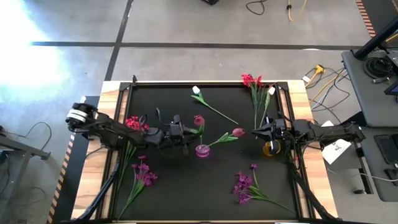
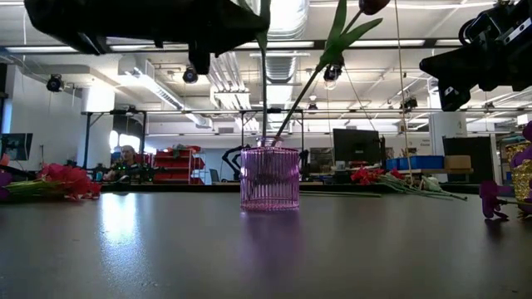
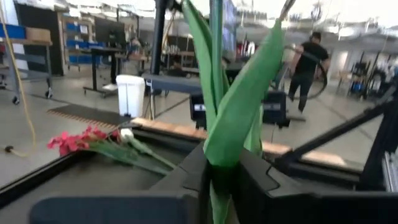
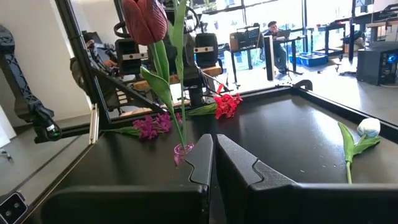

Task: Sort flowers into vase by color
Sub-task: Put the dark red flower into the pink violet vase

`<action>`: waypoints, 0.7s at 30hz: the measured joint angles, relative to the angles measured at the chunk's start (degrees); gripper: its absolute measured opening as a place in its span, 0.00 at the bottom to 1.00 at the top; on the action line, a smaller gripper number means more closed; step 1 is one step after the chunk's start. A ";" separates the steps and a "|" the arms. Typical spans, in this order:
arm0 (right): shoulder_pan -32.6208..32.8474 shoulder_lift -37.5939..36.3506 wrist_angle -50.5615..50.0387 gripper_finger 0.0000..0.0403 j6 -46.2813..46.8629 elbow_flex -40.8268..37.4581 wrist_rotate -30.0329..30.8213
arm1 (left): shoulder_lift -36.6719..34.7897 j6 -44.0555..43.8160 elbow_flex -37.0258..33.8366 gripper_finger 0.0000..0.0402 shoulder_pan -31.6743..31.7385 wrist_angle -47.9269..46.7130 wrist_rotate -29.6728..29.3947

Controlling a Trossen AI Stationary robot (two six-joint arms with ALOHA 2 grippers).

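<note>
- Starting at my left, the left gripper (image 1: 186, 138) sits just left of the pink vase (image 1: 203, 150); its fingers (image 3: 249, 180) flank a red tulip's (image 1: 199, 120) stem and leaf, but I cannot tell whether they clamp it.
- That tulip stands nearly upright, foot in the vase, bloom overhead.
- Leaning rightward from the same vase, a second tulip (image 1: 238, 132) points its bloom toward my right arm.
- Other flowers lie flat on the black mat (image 1: 180, 193): red and purple at left, white at the far edge.
- My right gripper (image 1: 256, 132) hangs well right of the vase, fingers together, holding nothing, beside a yellow vase (image 1: 271, 149).
</note>
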 joint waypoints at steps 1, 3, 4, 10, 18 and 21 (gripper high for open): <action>0.00 0.00 0.00 0.03 -0.01 0.00 -0.01 | -1.30 -0.01 0.01 0.12 -0.24 -2.17 0.00; -0.01 0.00 0.01 0.03 -0.01 0.00 0.01 | -4.70 -0.52 -0.01 0.16 -0.73 -7.48 -0.05; 0.01 0.00 -0.01 0.03 0.00 0.00 0.01 | -6.54 -0.91 -0.01 0.18 -0.93 -10.45 -0.09; 0.01 0.00 0.00 0.03 0.00 0.00 -0.01 | -19.32 -7.09 0.06 0.26 -2.01 -33.98 -0.15; 0.02 0.00 0.01 0.03 0.00 0.00 0.01 | -25.38 -18.31 5.03 0.34 -4.18 -61.69 -0.07; 0.02 0.00 -0.01 0.03 0.02 0.00 -0.01 | -23.73 -17.35 7.72 0.36 -4.92 -61.96 0.03</action>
